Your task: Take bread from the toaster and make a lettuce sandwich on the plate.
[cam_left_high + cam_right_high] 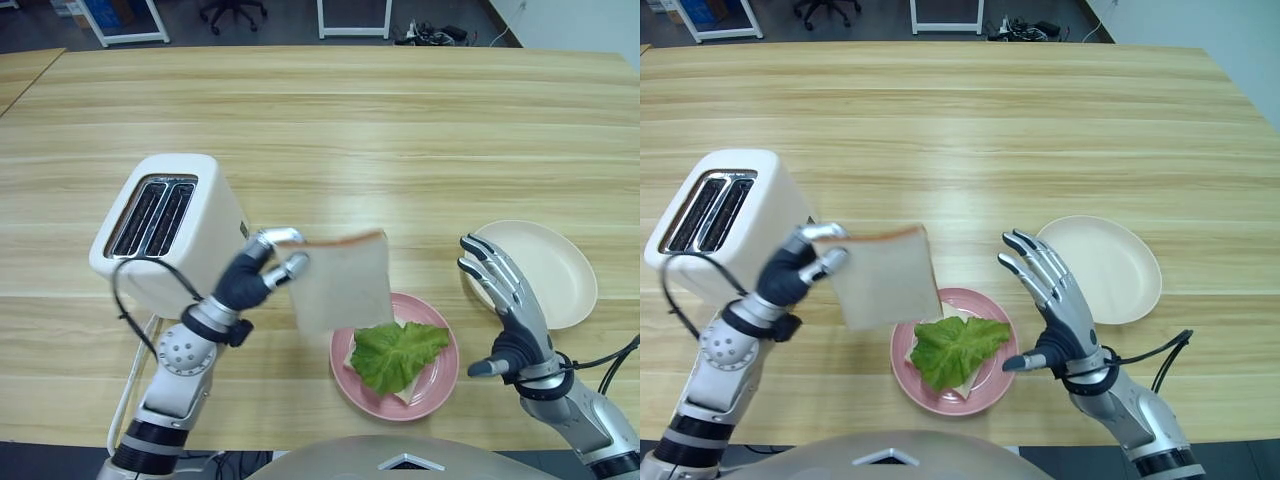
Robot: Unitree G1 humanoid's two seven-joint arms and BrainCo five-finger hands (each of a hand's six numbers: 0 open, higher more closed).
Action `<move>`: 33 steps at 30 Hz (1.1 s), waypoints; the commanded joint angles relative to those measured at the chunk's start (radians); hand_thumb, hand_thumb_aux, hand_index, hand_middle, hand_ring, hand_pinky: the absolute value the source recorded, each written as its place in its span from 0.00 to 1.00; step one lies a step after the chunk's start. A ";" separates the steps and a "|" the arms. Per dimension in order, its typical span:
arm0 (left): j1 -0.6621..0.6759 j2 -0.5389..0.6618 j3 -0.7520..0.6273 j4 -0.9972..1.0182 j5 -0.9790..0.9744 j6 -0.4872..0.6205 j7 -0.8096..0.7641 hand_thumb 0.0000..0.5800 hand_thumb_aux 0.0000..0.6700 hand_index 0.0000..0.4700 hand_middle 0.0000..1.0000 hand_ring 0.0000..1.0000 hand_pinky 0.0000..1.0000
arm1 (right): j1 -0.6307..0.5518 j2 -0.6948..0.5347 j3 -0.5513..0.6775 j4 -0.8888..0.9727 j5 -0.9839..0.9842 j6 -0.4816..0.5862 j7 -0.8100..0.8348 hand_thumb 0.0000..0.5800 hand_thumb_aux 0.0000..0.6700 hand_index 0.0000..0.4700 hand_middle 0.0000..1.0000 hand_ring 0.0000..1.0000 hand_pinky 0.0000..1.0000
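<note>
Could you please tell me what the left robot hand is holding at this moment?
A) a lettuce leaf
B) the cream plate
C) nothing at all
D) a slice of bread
D: the left robot hand pinches a slice of bread by its edge, in the air beside the toaster, while the lettuce leaf lies on the pink plate.

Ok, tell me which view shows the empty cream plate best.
The right eye view. There the cream plate shows almost whole, with the right hand crossing only its left rim. In the left eye view the same hand's fingers cover more of the plate's left side; the rest is plain.
</note>
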 commanded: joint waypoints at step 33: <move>-0.346 -0.241 -0.218 0.808 0.590 -0.310 -0.057 1.00 1.00 1.00 1.00 1.00 1.00 | 0.150 -0.072 0.110 0.058 0.082 -0.112 0.673 0.00 0.00 0.00 0.00 0.00 0.00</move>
